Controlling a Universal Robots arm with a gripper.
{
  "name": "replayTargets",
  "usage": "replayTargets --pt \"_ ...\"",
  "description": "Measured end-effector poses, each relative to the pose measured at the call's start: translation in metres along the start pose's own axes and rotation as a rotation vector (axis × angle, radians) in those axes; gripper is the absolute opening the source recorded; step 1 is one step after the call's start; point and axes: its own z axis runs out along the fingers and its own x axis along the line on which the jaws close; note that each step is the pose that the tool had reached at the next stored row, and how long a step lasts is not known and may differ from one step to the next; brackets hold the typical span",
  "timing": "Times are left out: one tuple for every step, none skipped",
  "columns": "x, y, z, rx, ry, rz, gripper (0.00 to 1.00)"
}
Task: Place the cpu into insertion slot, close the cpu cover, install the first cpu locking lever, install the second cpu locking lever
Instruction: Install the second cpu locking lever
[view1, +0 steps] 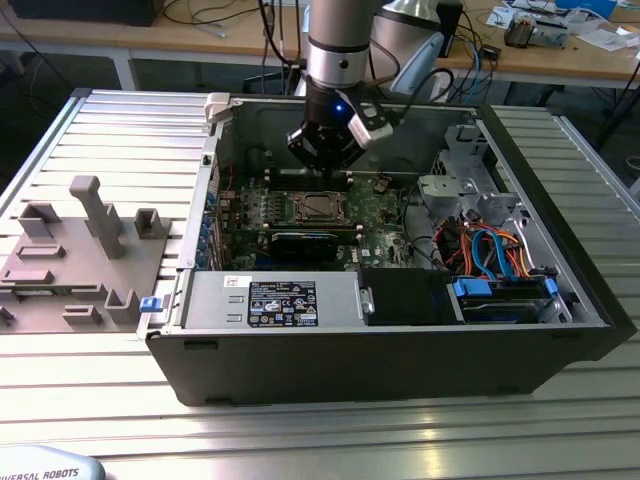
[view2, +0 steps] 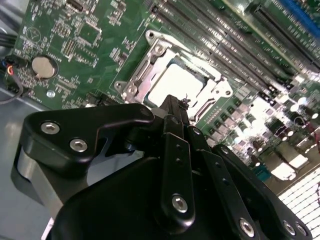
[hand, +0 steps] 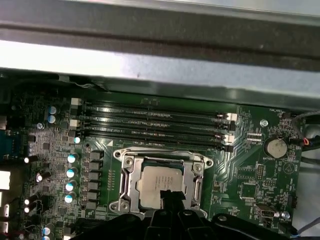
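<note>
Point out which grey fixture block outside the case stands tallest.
The T-topped post on the exterior view's left; the other blocks around it sit much lower.

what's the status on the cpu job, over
Gripper shut, empty, just above socket. Cpu seated in insertion slot. Nothing in the way.

1. Gripper (view1: 328, 150) hangs inside the open computer case (view1: 400, 350), above the green circuit board (view1: 380, 215).
2. Insertion slot (view1: 318, 207) lies just below the gripper.
3. Grey fixture (view1: 85, 250) rests well apart, outside the case.
</note>
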Motion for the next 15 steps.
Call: replayTargets --pt "0.0001 -0.0013 0.0001 -0.0001 0.0 0.0 0.11" --pt "0.0003 -0.0028 0.0001 0.0 0.0 0.0 0.11" --pt "0.0005 -0.0046 0.0002 -0.0008 -0.0001 0.0 0.11" --pt "0.0006 -0.0057 0.0003 -0.0019 -0.0002 0.0 0.11" --pt "0.0006 -0.0063 0.0003 -0.0026 -0.0002 0.0 0.11" --pt "0.0007 -0.0071 0.0004 -0.0038 -0.0003 0.0 0.11" --pt "0.0008 -0.0078 0.0004 -0.0054 -0.0005 0.0 0.11" --pt "0.0008 -0.0084 0.0005 -0.0072 -0.0007 0.0 0.11" --pt "0.0009 -0.0091 0.0005 -0.0085 -0.0007 0.0 0.11" --pt "0.001 -0.0102 0.0005 -0.0105 -0.001 0.0 0.11" --pt "0.0011 -0.0113 0.0006 -0.0126 -0.0012 0.0 0.11" --pt "0.0012 -0.0127 0.0007 -0.0151 -0.0014 0.0 0.11" --pt "0.0013 -0.0137 0.0007 -0.0168 -0.0016 0.0 0.11" --pt "0.0014 -0.015 0.0007 -0.0186 -0.0017 0.0 0.11" --pt "0.0015 -0.0162 0.0008 -0.0201 -0.0018 0.0 0.11"
